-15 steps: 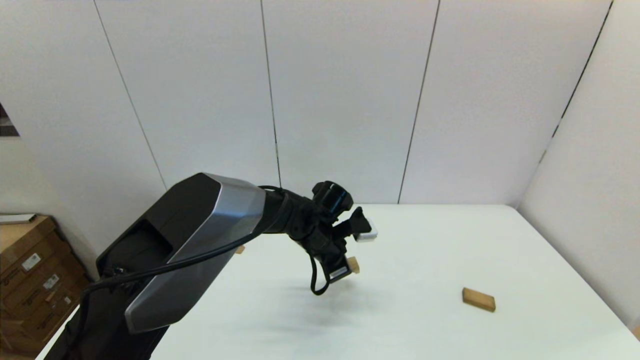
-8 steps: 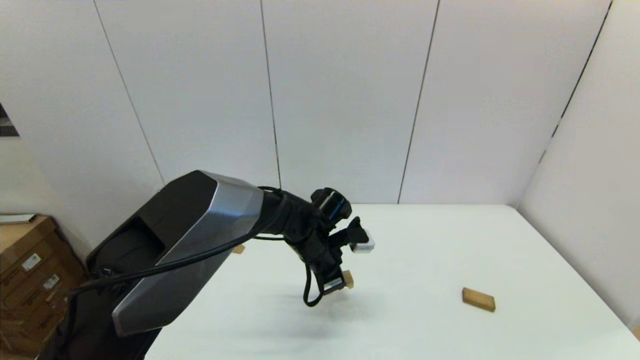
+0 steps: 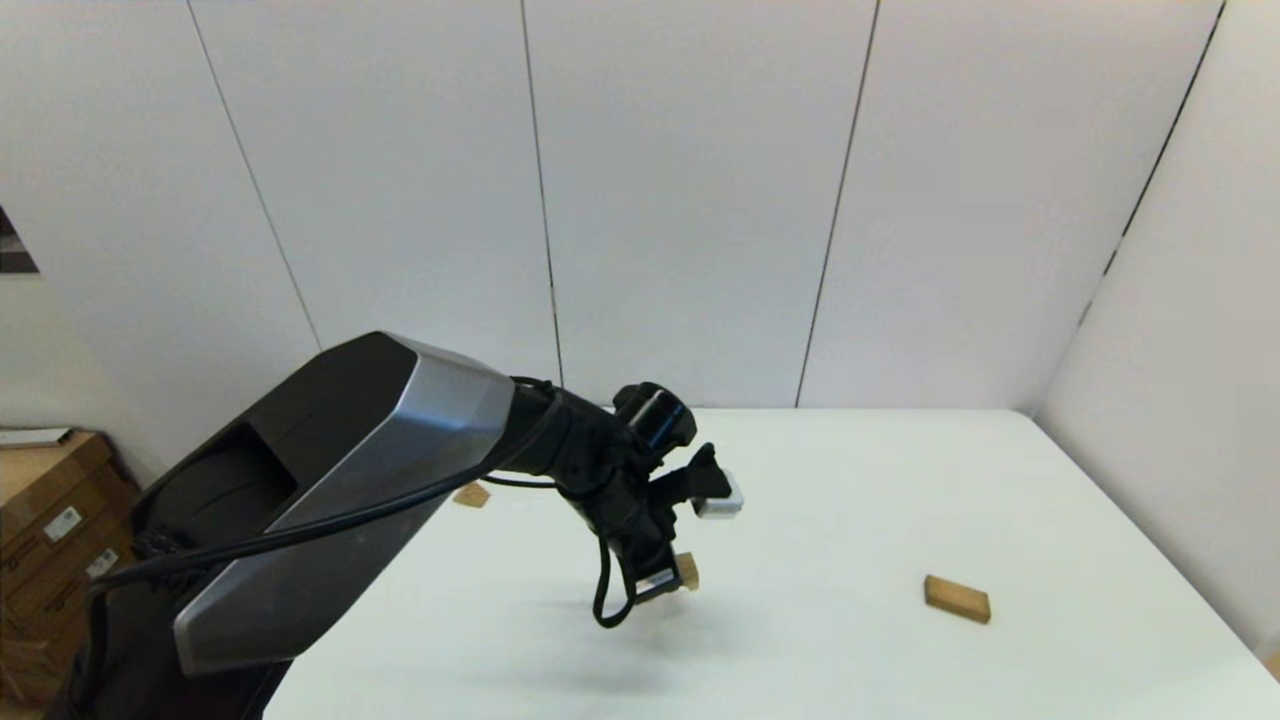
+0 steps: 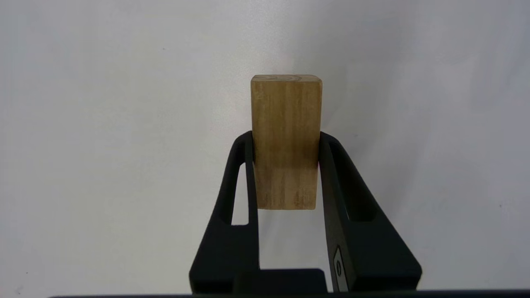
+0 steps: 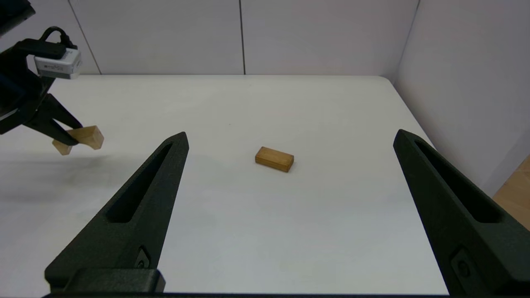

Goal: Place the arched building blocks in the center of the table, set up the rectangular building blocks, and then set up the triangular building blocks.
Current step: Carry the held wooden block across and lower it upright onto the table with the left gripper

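Observation:
My left gripper [image 3: 672, 578] hangs a little above the middle of the white table [image 3: 850, 480], shut on the arched building block [image 3: 687, 570]. In the left wrist view the light-wood arched block [image 4: 285, 111] sticks out beyond the two black fingers [image 4: 242, 165], plain face up. From the right wrist view the arched block [image 5: 83, 138] shows a notch on its underside. The rectangular building block [image 3: 957, 598] lies flat at the right. The small triangular building block [image 3: 470, 494] sits at the far left, beside my left arm. My right gripper [image 5: 290, 133] is open and holds nothing.
White wall panels close off the table's far and right sides. Brown cardboard boxes [image 3: 50, 520] stand on the floor beyond the table's left edge. The rectangular block [image 5: 274, 159] lies between and beyond my right fingers.
My left arm has come nearer and slightly left, carrying the arched block at almost the same height. The other two blocks have not moved.

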